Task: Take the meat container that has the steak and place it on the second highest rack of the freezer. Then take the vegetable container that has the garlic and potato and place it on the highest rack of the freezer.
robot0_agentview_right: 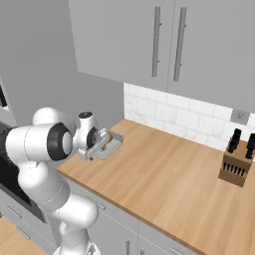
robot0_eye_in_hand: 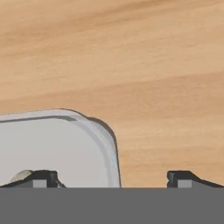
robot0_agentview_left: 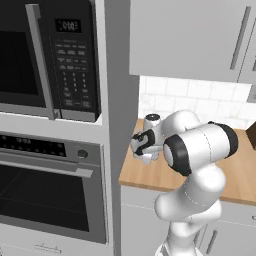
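A light-grey vegetable container (robot0_agentview_right: 115, 143) sits on the wooden counter (robot0_agentview_right: 169, 179) near its left end. My gripper (robot0_agentview_right: 101, 148) hangs low over the tray's near side. In the hand view the gripper (robot0_eye_in_hand: 111, 177) is open and straddles the tray's rim (robot0_eye_in_hand: 111, 148): one fingertip (robot0_eye_in_hand: 41, 178) stands inside the tray, the other (robot0_eye_in_hand: 183, 178) over bare wood. A pale rounded bit, likely the garlic (robot0_eye_in_hand: 21, 176), peeks beside the inner fingertip. A golden-brown lump, the potato (robot0_agentview_right: 103, 143), shows partly behind the hand. The steak and the freezer are out of view.
Left of the counter stand a microwave (robot0_agentview_left: 50, 55) and a black-glass oven (robot0_agentview_left: 50, 190) behind a tall grey panel (robot0_agentview_left: 120, 100). Upper cabinets (robot0_agentview_right: 169, 45) hang above the counter. A knife block (robot0_agentview_right: 235, 167) sits at the counter's far right by the tiled wall.
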### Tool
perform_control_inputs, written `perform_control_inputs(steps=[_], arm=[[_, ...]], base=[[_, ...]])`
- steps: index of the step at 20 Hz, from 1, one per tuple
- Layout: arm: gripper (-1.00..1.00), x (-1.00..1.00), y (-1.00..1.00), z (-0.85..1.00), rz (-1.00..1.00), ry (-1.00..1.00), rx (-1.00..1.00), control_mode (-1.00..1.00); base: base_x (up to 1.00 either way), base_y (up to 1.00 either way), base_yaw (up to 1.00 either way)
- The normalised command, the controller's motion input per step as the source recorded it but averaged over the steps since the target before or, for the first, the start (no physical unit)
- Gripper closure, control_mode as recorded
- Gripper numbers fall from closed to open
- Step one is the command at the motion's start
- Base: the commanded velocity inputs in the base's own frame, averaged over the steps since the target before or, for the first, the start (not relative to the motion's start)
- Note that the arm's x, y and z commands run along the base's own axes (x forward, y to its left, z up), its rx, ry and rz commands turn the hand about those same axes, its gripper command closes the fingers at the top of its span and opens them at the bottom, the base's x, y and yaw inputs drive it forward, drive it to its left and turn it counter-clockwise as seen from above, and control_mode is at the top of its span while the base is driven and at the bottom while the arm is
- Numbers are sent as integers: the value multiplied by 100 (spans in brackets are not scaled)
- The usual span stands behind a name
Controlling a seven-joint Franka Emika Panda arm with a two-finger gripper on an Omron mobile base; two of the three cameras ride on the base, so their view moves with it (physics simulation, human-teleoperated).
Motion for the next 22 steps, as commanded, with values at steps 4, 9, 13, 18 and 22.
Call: perform_control_inputs(steps=[4,9,13,18,22], arm=[[-100,21,0,-60,-3,0,0,-100],[100,0,0,-71,-6,0,0,-100],[100,-9,-11,-17,-6,0,1,-100],[100,-10,-22,1,-5,0,3,-100],[100,-25,-18,63,0,0,0,-100]], base=[[0,0,0],[0,0,0],[0,0,0],[0,0,0],[0,0,0]])
